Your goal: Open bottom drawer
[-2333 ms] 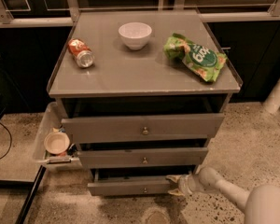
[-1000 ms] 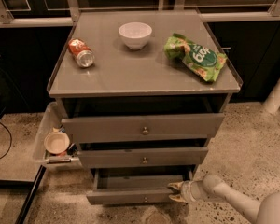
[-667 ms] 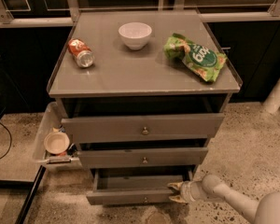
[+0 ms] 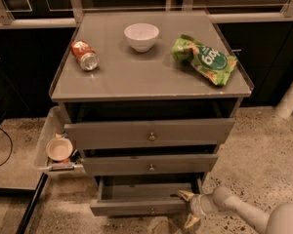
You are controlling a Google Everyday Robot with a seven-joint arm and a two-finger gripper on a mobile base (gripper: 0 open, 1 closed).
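The bottom drawer (image 4: 132,208) is the lowest, narrowest grey front of the cabinet, with a small round knob (image 4: 152,210) at its centre. It stands pulled out, and its shallow grey box shows behind the front. My gripper (image 4: 188,208) is at the right end of the drawer front, low near the floor. Its fingers stand apart, one (image 4: 185,195) behind the front and one (image 4: 191,222) before it. My pale arm (image 4: 244,211) reaches in from the bottom right.
The middle drawer (image 4: 149,164) and top drawer (image 4: 149,132) are slightly out. On the cabinet top lie a soda can (image 4: 85,55), a white bowl (image 4: 141,36) and a green chip bag (image 4: 205,58). A bin with a small bowl (image 4: 59,148) stands on the floor at the left. A white post (image 4: 290,99) stands at the right.
The bottom drawer has slid out toward the camera, showing more of its box. My gripper has moved the same way with the drawer's right end.
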